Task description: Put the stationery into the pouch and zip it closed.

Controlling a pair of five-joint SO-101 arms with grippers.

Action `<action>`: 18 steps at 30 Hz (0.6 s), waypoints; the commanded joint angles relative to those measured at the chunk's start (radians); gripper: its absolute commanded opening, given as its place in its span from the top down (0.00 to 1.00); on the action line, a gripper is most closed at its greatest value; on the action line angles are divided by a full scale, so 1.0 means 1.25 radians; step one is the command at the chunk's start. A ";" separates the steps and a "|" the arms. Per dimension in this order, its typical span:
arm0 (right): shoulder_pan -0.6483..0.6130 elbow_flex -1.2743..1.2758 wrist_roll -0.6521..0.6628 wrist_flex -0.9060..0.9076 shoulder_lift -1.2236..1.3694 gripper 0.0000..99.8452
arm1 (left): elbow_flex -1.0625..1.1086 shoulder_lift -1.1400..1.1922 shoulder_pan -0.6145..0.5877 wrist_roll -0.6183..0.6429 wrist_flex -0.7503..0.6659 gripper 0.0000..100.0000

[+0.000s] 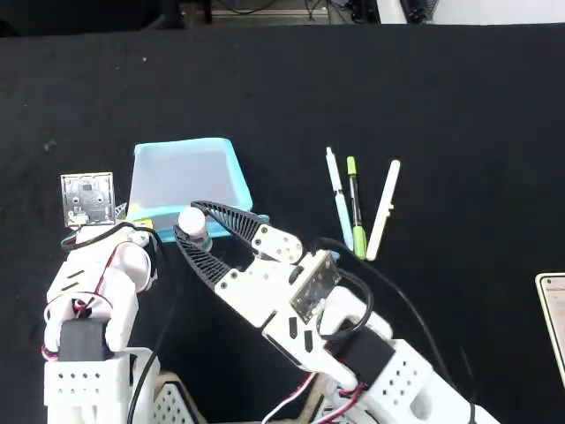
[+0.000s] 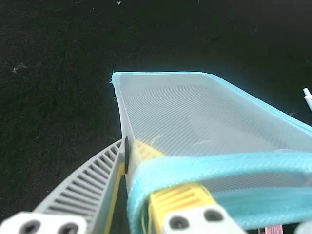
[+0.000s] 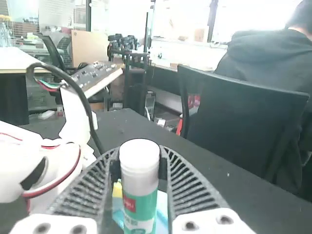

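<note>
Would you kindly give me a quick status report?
Left hand shut on edge of light-blue mesh pouch. Right hand shut on white-capped glue stick at pouch mouth. Three pens on black table, nothing blocking.

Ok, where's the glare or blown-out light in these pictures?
Right wrist view: the windows behind are blown out white, while the glue stick in the jaws is evenly lit. High view: the black table shows no clear shadows. Left wrist view: the pouch has no glare.
</note>
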 commanded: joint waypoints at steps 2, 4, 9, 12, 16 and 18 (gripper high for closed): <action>0.016 0.047 0.096 -0.167 -0.009 0.99 | -0.003 -0.001 -0.007 0.009 -0.007 0.97; 0.015 0.083 0.126 -0.214 -0.009 0.99 | -0.003 -0.001 -0.007 0.009 -0.009 0.97; 0.015 0.154 0.139 -0.280 -0.009 0.99 | -0.003 -0.001 -0.007 0.009 -0.010 0.97; 0.016 0.166 0.139 -0.296 -0.009 0.99 | -0.003 -0.001 -0.007 0.009 -0.010 0.97; 0.038 0.168 0.139 -0.300 -0.008 0.99 | -0.003 -0.001 -0.007 0.009 -0.010 0.97; 0.048 0.161 0.137 -0.300 -0.008 0.99 | -0.003 -0.001 -0.007 0.010 -0.010 0.97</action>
